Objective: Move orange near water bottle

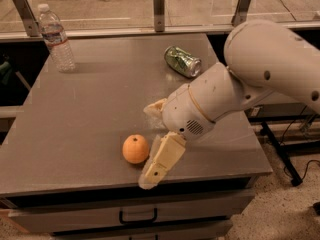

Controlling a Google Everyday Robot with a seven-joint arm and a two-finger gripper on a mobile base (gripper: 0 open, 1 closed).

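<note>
The white arm [270,59] is cut off at the right edge, and its bulky wrist hides most of the gripper's far finger. It reaches down and left over the grey table [90,114]. The gripper [150,145] hangs low at the front edge, jaws spread wide and holding nothing. Its near finger [161,163] lies just right of the small round matte orange [135,149]; contact is unclear. The tall clear plastic water bottle with a white cap [55,39] stands well apart at the far left corner, and a crumpled green metal can [182,61] lies at the back.

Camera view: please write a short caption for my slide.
Open end effector beside the orange; bottle at the table's far corner.
</note>
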